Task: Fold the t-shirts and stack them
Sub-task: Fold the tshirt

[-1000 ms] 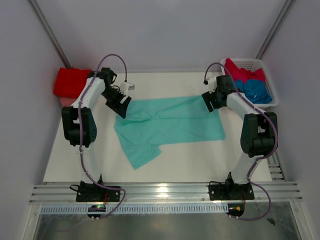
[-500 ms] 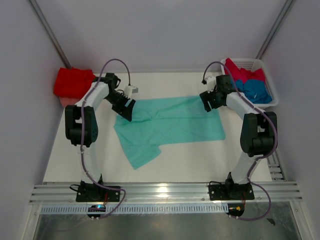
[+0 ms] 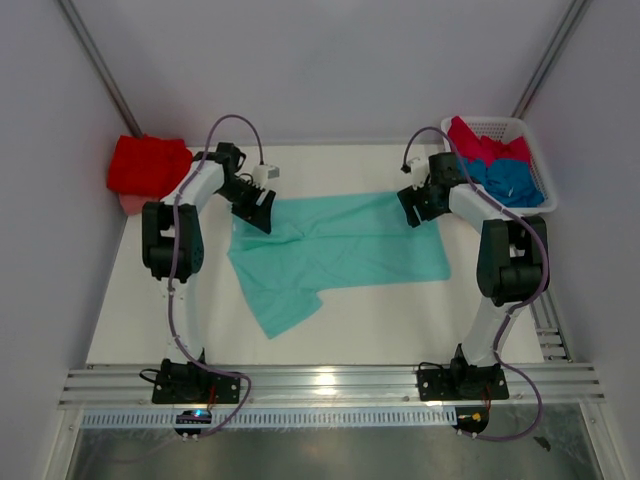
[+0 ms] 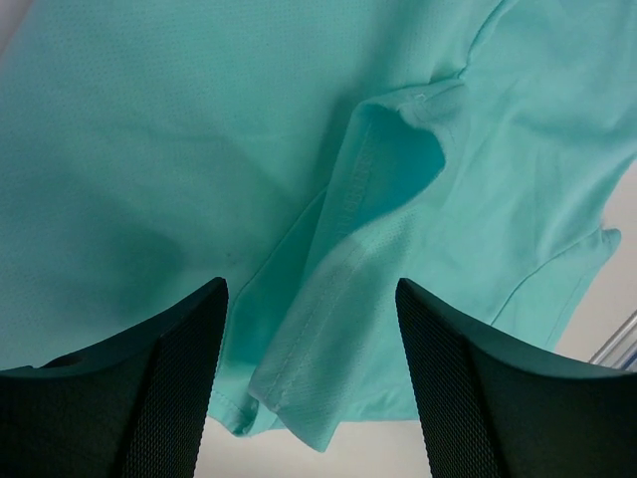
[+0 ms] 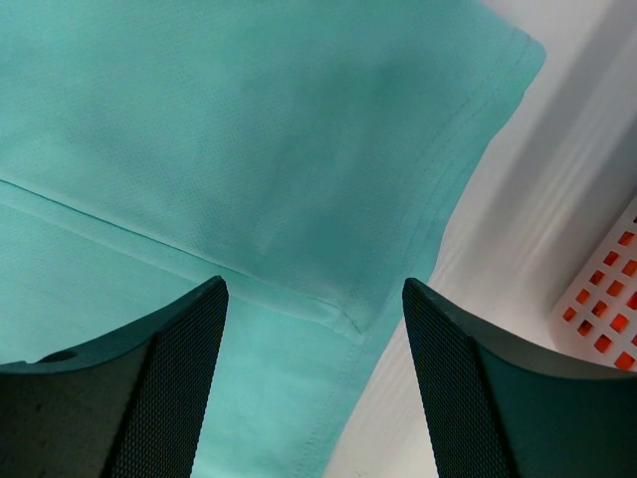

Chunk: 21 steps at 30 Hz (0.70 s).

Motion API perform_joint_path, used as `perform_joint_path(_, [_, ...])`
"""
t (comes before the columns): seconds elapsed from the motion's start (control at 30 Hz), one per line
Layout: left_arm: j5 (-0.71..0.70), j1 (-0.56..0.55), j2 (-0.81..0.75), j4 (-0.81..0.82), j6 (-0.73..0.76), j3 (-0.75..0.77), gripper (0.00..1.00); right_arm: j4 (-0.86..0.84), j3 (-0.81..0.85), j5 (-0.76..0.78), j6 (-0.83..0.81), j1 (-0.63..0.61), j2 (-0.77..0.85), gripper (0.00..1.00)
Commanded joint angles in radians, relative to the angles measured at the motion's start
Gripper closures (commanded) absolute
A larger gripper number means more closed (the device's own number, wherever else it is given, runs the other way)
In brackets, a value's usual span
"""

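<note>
A mint-teal t-shirt (image 3: 335,250) lies spread on the white table, one sleeve hanging toward the near left. My left gripper (image 3: 262,214) hovers open over its far left corner; in the left wrist view a hemmed fold of the shirt (image 4: 328,329) lies between the fingers. My right gripper (image 3: 415,212) stands open over the far right corner, with the shirt's hem (image 5: 398,289) between its fingers. A bright red t-shirt (image 3: 148,165) sits folded at the far left. Blue (image 3: 512,182) and crimson-pink (image 3: 488,146) t-shirts lie in the basket.
The white slatted basket (image 3: 530,135) stands at the far right corner, its orange-lit slats (image 5: 607,309) showing in the right wrist view. Grey walls close in both sides. An aluminium rail (image 3: 330,385) runs along the near table edge.
My left gripper has swung right and inward over the shirt's far left corner. My right gripper has barely moved. The shirt itself lies as before.
</note>
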<state>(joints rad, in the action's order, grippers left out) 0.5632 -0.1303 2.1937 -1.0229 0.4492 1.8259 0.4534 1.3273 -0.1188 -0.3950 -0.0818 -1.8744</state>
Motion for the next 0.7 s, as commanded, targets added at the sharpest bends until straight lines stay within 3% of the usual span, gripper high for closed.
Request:
perform_joint_path(0.0, [0.089,0.000,-0.003,-0.097,0.065,0.041,0.30,-0.018,0.046,-0.005,-0.012,0.002,-0.002,0.25])
perform_joint_path(0.4, [0.267,0.000,-0.031,-0.638,0.502,0.032,0.33,0.005,0.095,-0.036,0.008,0.002,-0.029,0.25])
perform_joint_path(0.57, [0.213,-0.003,-0.145,-0.638,0.582,-0.100,0.33,0.004,0.099,-0.039,0.010,0.004,-0.028,0.25])
perform_joint_path(0.67, [0.179,-0.003,-0.176,-0.550,0.487,-0.106,0.33,0.001,0.104,-0.044,0.016,0.002,-0.034,0.25])
